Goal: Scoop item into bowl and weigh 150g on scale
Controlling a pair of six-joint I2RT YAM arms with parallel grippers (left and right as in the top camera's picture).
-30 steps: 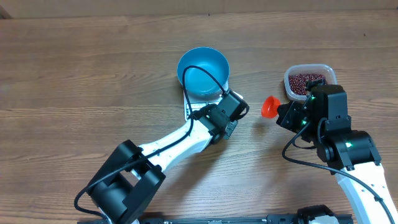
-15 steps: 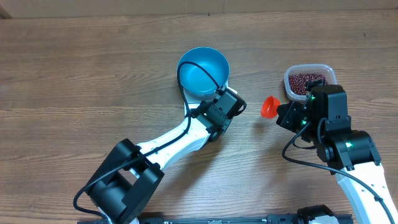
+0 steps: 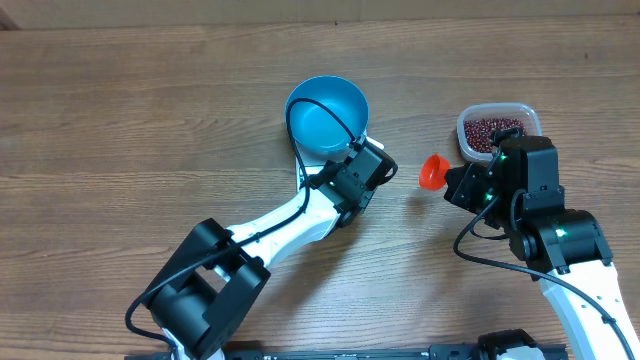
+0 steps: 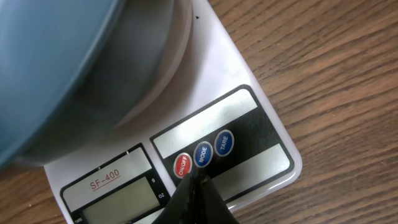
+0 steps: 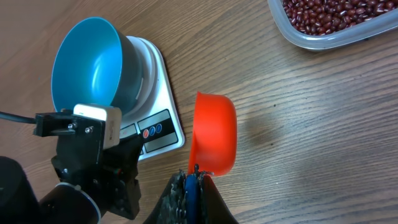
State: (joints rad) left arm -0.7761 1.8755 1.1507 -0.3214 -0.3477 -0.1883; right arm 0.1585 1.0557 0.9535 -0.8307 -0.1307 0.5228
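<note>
The blue bowl point(image 3: 326, 115) stands on the white scale point(image 4: 249, 106), which it largely covers from above. My left gripper point(image 4: 198, 180) is shut and holds nothing. Its tip rests at the scale's button row, between the red on/off button point(image 4: 181, 165) and the blue mode button point(image 4: 203, 154). My right gripper point(image 5: 194, 171) is shut on the blue handle of an orange-red scoop point(image 5: 214, 134). It holds the scoop point(image 3: 433, 172) over the table between the scale and the tub. The red-brown beans point(image 3: 493, 132) lie in a clear tub point(image 5: 292, 34) at the right. The bowl point(image 5: 87, 68) looks empty.
Bare wooden table lies all around. The left arm point(image 3: 290, 225) stretches diagonally from the front left up to the scale. The right arm point(image 3: 545, 220) stands at the right, just in front of the tub.
The left gripper has shifted slightly up and left, closer onto the scale's button panel. The right arm and the scoop have stayed still.
</note>
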